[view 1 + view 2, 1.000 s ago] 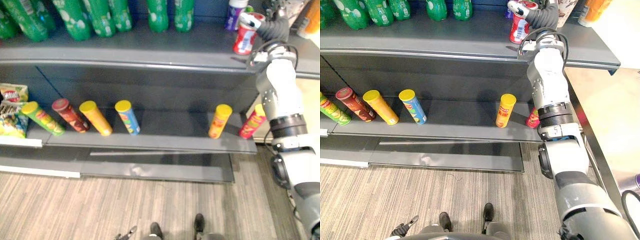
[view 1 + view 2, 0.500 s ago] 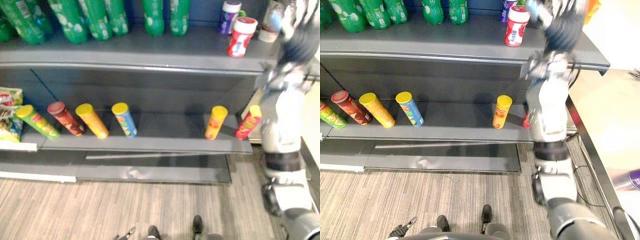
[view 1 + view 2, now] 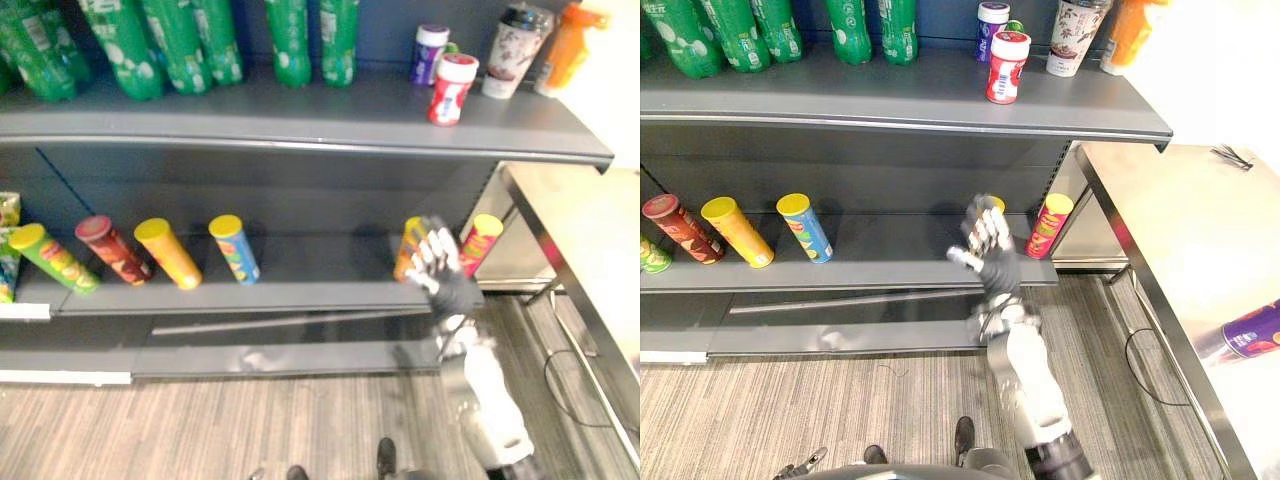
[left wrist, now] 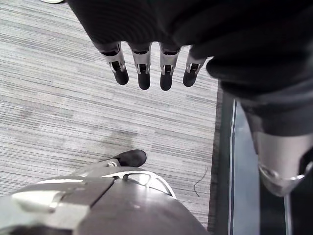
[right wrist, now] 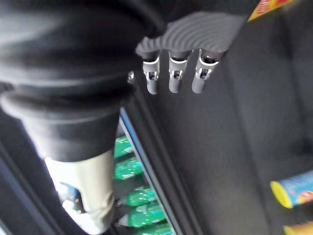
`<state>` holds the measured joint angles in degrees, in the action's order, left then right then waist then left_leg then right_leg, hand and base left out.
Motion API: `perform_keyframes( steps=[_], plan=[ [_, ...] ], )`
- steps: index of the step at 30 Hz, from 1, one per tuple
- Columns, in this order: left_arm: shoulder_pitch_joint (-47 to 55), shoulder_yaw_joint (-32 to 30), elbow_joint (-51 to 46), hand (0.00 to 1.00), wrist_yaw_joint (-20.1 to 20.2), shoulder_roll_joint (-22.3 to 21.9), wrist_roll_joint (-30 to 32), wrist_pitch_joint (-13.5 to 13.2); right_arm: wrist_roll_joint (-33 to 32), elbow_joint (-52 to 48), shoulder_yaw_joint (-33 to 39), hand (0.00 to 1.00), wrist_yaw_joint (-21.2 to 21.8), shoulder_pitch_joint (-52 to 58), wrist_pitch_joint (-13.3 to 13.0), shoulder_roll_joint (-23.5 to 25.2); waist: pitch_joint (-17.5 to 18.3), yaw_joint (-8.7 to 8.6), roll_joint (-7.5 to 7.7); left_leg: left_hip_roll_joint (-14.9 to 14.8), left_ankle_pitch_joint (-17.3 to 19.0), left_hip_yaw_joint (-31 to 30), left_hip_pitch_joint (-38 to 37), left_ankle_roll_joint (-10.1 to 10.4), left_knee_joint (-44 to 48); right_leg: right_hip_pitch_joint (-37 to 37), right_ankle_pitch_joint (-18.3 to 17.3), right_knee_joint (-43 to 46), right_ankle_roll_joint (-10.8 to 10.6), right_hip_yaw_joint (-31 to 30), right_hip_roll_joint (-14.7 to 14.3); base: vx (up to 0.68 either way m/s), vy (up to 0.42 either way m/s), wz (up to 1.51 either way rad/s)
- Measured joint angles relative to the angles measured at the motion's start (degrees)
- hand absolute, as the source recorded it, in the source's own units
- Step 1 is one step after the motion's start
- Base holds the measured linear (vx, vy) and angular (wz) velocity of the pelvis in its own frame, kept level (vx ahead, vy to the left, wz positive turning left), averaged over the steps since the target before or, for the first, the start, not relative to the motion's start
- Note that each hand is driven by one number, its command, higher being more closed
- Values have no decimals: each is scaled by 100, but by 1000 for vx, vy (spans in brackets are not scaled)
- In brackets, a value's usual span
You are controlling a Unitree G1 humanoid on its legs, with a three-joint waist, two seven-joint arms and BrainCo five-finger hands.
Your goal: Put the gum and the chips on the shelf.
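Presently the red-and-white gum bottle (image 3: 1006, 67), print too small to read, stands on the top shelf (image 3: 890, 100), chip cans (image 3: 1050, 225) lean on the lower shelf (image 3: 890, 258) behind the spread, empty right hand (image 3: 988, 245), and the left hand (image 4: 143, 73) hangs straight-fingered over the floor (image 4: 58, 112).

Both eye views are looking down from the head, side by side, at the grey shelf (image 3: 300, 112); they are sharing its top board with the gum tub (image 3: 452, 88), the lower row with a blue chip can (image 3: 235, 248), and the right hand (image 3: 985, 238); the left wrist view is facing the striped floor (image 4: 58, 103) along the left hand (image 4: 142, 29), very close; the right wrist view is facing the shelf and green bottles (image 5: 139, 199).
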<state>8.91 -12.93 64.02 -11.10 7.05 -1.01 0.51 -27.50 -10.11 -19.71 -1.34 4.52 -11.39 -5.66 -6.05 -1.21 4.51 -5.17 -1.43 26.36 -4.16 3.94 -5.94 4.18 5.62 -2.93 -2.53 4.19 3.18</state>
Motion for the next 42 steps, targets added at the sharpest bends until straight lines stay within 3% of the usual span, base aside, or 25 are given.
perform_keyframes(
  steps=[6, 12, 20, 31, 34, 38, 40, 41, 42],
  plan=[
    [-30, -112, 145, 0, -16, -22, 5, -47, 426, 1318, 55, 0, 253, 831, 180, 16, 14, -14, -45, 24, 21, 53, -13, -20, 0, -26, 0, -7, 0, -42, 22, -5, -1, -2],
    [-27, -227, 157, 0, -18, -125, 7, -69, 1190, 3552, 1346, 0, 252, 998, 541, 117, 49, -13, -177, 30, 66, 132, -29, -30, 0, -25, 0, -29, 0, -120, 11, 3, -5, -6],
    [-32, -576, 158, 0, 89, -289, -75, -124, 1386, 6067, 2804, 0, -133, 694, 636, 132, 82, -5, -417, 27, 136, 145, -67, 2, 1, -59, -14, -101, -22, -125, 3, 18, -7, -1],
    [-28, -724, 201, 0, 334, -371, -115, -169, 1417, 6871, 3561, 0, -198, 599, 831, 191, 45, 38, -476, 68, 227, 149, -218, -27, 1, -242, -86, -100, -81, -107, 51, 0, 0, 0],
    [-30, -777, 194, 0, 369, -394, -220, -187, 1418, 6986, 3857, 0, -233, 565, 865, 228, -8, 46, -432, 82, 255, 182, -238, -50, 16, -231, -132, -32, -117, -122, 74, 1, 2, -1],
    [-229, -774, 144, 0, 424, -338, -568, -218, 1395, 6973, 4255, 0, -311, 524, 862, 307, -334, 52, -360, -164, 926, 282, 126, -100, 1291, 180, -583, 939, -217, -199, 162, -18, -1, -7],
    [-256, -780, 128, 0, 468, -337, -566, -237, 1361, 6886, 4392, 0, -318, 539, 862, 384, -387, -20, -393, -441, 1320, 407, 446, -130, 2087, 320, -560, 1022, -248, -334, 68, -87, 36, -59],
    [-315, -798, 4, 0, 475, -345, -563, -240, 1343, 6674, 4488, 0, -328, 567, 850, 509, -437, -25, -436, -817, 1742, 741, 810, -138, 2793, 554, -429, 988, -449, -577, -107, -117, 73, -99],
    [-350, -830, -63, 0, 474, -355, -557, -248, 1341, 6587, 4553, 0, -330, 584, 847, 571, -455, -25, -437, -930, 1844, 864, 896, -167, 2974, 660, -380, 933, -530, -611, -144, -124, 77, -132]
  ],
)
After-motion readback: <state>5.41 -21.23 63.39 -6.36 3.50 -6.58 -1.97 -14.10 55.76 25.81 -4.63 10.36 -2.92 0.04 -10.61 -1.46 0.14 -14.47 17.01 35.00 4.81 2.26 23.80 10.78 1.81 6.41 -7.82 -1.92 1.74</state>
